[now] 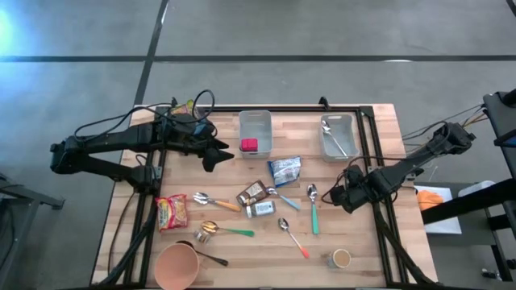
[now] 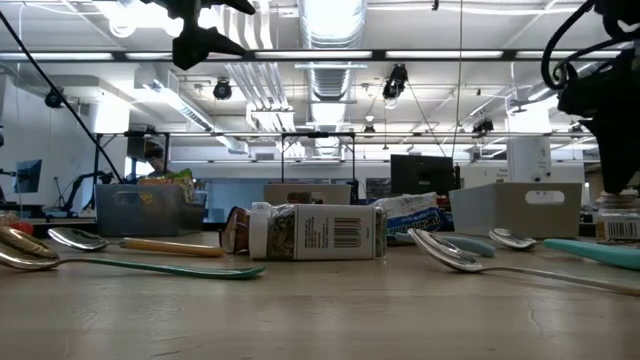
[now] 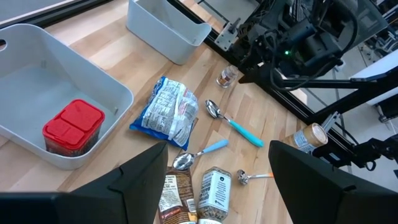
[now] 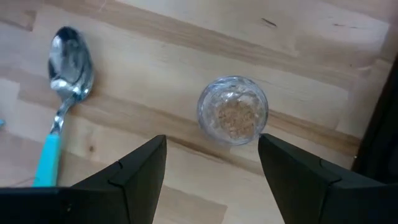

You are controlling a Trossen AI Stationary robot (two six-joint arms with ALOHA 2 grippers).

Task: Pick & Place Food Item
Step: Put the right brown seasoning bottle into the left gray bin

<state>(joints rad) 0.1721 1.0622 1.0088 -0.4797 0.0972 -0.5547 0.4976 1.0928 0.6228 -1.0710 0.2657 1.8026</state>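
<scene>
Left arm: the left gripper hangs above the table just beside the near bin, jaws spread wide with nothing between them.
Near bin: the white bin already holds one food item, a red-lidded container, sitting in the corner of the bin nearest the left gripper; in the left wrist view the red-lidded container sits flat on the bin floor, lid up. That looks like one placement done.
Middle of the table: plenty is still out on the wood, namely a noodle packet, a blue-and-white snack bag, a small seasoning jar lying on its side, a brown pouch, and several spoons scattered among them. I'd say most of the job is left.
Far bin: the second bin holds cutlery only, as far as I can see.
Right arm: the right gripper is low over the table near the blue-handled spoon, jaws parted and holding nothing.
Likely next item: a small clear jar stands upright directly ahead of the right gripper, between the lines of its two fingers but not yet touched. It is round glass or plastic with brownish grains inside, and its open-looking top faces up.
Judgement: the right gripper seems lined up to close on this jar, so a pick is about to start.
</scene>
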